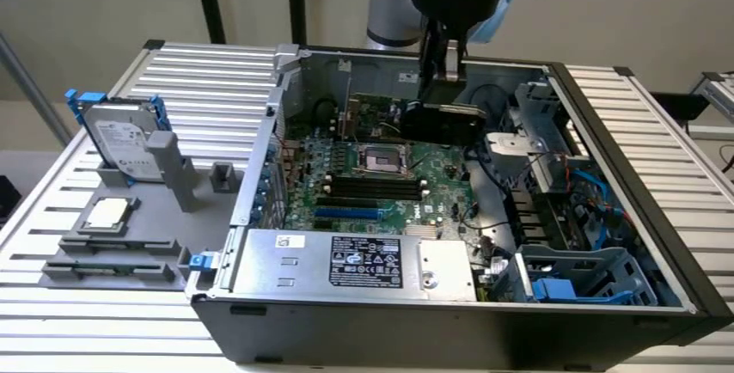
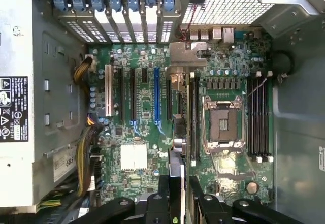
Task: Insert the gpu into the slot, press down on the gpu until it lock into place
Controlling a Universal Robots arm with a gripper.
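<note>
End effector point(image 1: 442, 89) pinches the gpu point(image 1: 442, 122) and holds it upright above the motherboard point(image 1: 390, 182) inside the open case point(image 1: 459, 330) on the bench point(image 1: 69, 321). The card hangs over the board's far part, by the CPU socket point(image 1: 382, 161). The slot point(image 1: 347, 215) lies nearer, apart from the card, just beyond the power supply point(image 1: 356, 261).

The exterior view looks obliquely down from well back into the open computer case point(image 1: 459, 326). The wrist view faces straight down past the gripper point(image 2: 179, 189), close above the motherboard point(image 2: 144, 132) point(image 1: 396, 191), which both views share.
</note>
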